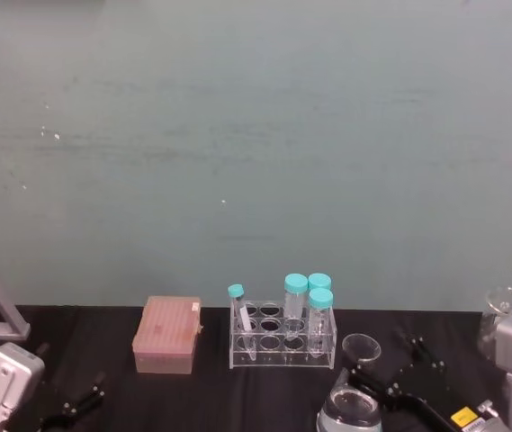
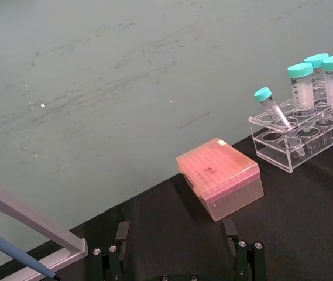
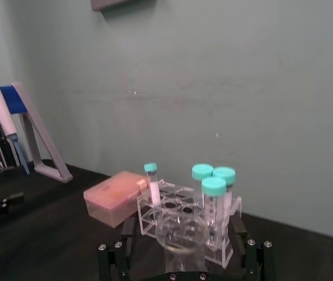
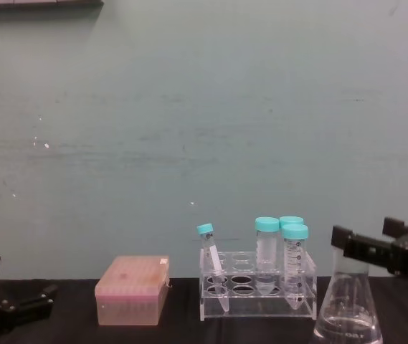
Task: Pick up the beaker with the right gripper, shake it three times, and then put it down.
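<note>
- Near right: beaker (image 4: 348, 308), neck between the wide-open jaws of the right gripper (image 3: 182, 246). No squeeze yet; likely lined up there for a firm hold.
- Near left: left gripper (image 2: 177, 234), jaws wide, holding nothing, parked out of the way.
- Farther back: tube rack (image 1: 282, 346) close behind the beaker, pink box (image 1: 167, 335) to its left. Room for shaking looks tight.

The black table (image 1: 76, 335) bears a pink box (image 1: 166, 335) and clear tube rack (image 1: 282, 349).
</note>
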Tool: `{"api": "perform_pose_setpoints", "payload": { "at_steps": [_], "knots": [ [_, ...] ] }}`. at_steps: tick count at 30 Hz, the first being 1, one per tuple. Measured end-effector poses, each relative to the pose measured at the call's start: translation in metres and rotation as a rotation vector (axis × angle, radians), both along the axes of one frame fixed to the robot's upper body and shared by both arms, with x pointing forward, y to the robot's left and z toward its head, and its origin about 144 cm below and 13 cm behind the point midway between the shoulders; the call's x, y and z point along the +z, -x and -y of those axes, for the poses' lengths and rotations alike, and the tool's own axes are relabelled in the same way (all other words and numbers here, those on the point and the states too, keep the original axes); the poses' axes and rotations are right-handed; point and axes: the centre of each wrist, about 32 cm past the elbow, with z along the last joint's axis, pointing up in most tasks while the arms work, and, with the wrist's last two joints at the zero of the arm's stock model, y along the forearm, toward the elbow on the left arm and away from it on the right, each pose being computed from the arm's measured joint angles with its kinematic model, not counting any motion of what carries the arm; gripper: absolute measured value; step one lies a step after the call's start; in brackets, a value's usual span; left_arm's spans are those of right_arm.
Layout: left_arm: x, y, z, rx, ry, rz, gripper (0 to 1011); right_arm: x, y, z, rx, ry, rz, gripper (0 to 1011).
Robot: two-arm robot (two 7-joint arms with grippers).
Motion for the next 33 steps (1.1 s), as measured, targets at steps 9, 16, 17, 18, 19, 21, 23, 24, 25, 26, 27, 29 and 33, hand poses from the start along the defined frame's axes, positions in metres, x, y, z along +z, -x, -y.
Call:
{"api": "perform_pose_setpoints", "payload": {
  "at_steps": [9, 16, 17, 18, 19, 21, 23, 24, 25, 26, 27, 29, 33],
  "knots": [
    [0.000, 0.000, 0.000, 0.000, 0.000, 0.000, 1000, -0.007, 0.001, -0.004, -0.004, 0.009, -0.059, 1002],
    [0.000, 0.000, 0.000, 0.000, 0.000, 0.000, 1000, -0.008, -0.004, -0.008, -0.002, 0.069, -0.071, 1002],
    [0.000, 0.000, 0.000, 0.000, 0.000, 0.000, 1000, -0.008, -0.006, -0.009, -0.004, 0.080, -0.075, 1002],
    [0.000, 0.000, 0.000, 0.000, 0.000, 0.000, 1000, -0.008, -0.007, -0.010, -0.005, 0.087, -0.078, 1003],
    [0.000, 0.000, 0.000, 0.000, 0.000, 0.000, 1000, -0.008, -0.008, -0.011, -0.006, 0.090, -0.080, 1002],
    [0.000, 0.000, 0.000, 0.000, 0.000, 0.000, 1000, -0.008, -0.009, -0.012, -0.010, 0.093, -0.085, 1002],
    [0.000, 0.000, 0.000, 0.000, 0.000, 0.000, 1000, -0.009, -0.010, -0.014, -0.017, 0.091, -0.095, 1002],
    [0.000, 0.000, 0.000, 0.000, 0.000, 0.000, 1000, -0.009, -0.011, -0.014, -0.020, 0.089, -0.099, 1002],
    [0.000, 0.000, 0.000, 0.000, 0.000, 0.000, 1000, -0.009, -0.011, -0.015, -0.021, 0.087, -0.102, 1002],
    [0.000, 0.000, 0.000, 0.000, 0.000, 0.000, 1000, -0.010, -0.013, -0.016, -0.025, 0.081, -0.110, 1002],
    [0.000, 0.000, 0.000, 0.000, 0.000, 0.000, 1000, -0.010, -0.013, -0.016, -0.027, 0.078, -0.113, 1003],
    [0.000, 0.000, 0.000, 0.000, 0.000, 0.000, 1000, -0.011, -0.014, -0.017, -0.031, 0.069, -0.123, 1003],
    [0.000, 0.000, 0.000, 0.000, 0.000, 0.000, 1000, -0.012, -0.015, -0.019, -0.036, 0.055, -0.135, 1002]
  ]
}}
